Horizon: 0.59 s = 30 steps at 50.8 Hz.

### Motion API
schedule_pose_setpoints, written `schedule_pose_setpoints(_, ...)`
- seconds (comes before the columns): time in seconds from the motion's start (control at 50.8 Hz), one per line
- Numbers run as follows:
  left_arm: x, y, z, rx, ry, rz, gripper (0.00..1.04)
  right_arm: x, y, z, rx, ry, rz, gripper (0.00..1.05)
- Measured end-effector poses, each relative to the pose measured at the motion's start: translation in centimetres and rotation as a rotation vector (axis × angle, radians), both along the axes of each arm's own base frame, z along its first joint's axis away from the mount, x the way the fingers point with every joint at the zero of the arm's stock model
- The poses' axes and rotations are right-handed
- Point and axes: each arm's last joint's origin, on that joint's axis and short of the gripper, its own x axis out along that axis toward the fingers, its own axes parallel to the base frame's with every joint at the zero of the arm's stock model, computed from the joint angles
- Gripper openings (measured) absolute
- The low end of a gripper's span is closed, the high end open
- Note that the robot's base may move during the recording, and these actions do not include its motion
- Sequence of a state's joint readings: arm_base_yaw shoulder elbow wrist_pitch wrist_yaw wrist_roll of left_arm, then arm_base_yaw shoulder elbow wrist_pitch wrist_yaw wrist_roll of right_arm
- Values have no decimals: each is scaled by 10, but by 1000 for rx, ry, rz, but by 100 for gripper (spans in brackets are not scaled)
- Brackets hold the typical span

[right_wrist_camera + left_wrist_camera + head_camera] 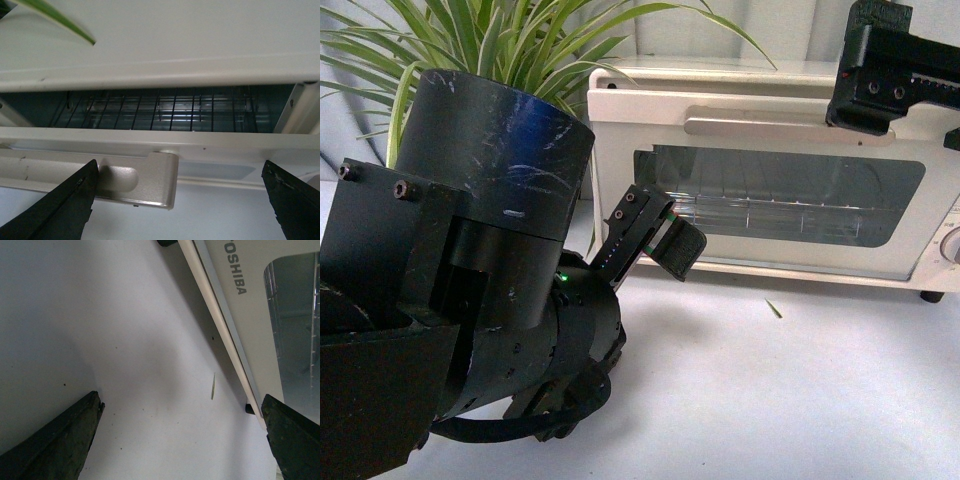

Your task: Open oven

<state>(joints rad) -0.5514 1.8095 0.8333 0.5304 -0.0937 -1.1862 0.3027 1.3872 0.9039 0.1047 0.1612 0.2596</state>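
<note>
The cream-white oven (770,100) stands at the back right of the white table, with its glass door (780,195) and bar handle (760,123) facing me. My right gripper (910,118) is open and hovers at the handle's right end, by the oven's top front edge. In the right wrist view the open gripper (180,205) straddles the handle's end (142,182). Above it a narrow gap at the door's top shows the wire rack (160,107). My left gripper (665,238) is open and empty, low by the door's left part. It also shows in the left wrist view (185,440), over the table beside the oven (245,305).
A potted plant (510,40) with long green leaves stands left of the oven, behind my left arm (470,280). A small green leaf scrap (775,309) lies on the white table (770,400) in front of the oven. A knob (952,243) sits at the oven's right side.
</note>
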Motion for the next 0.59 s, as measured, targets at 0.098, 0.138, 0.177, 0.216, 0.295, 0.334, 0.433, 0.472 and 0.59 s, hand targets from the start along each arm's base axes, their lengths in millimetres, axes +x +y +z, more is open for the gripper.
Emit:
schedule_pose_setpoints(0.098,0,1,0,0,0,1,98,-8,1,-6,2,0,18,95)
schedule_pose_setpoints(0.138,0,1,0,-1,-1,2,98,-12,2,-8,3,1,27,95)
schedule_pose_setpoints(0.177,0,1,0,-2,-3,2,98,-15,2,-11,4,3,34,95)
schedule_pose_setpoints(0.216,-1,1,-1,-1,-2,2,98,-20,2,-15,6,4,42,95)
schedule_pose_setpoints(0.295,-1,2,-2,-1,-3,2,98,-28,2,-24,13,17,66,95)
schedule_pose_setpoints(0.334,-2,2,-2,-2,-4,2,98,-30,2,-28,13,24,73,95)
schedule_pose_setpoints(0.433,-3,3,-3,-2,-5,-2,98,-36,2,-34,16,38,95,95)
schedule_pose_setpoints(0.472,-4,3,-3,-3,-5,-7,98,-38,1,-36,16,44,103,95)
schedule_pose_setpoints(0.59,-7,5,-3,0,-2,-15,98,-44,0,-41,16,57,118,95)
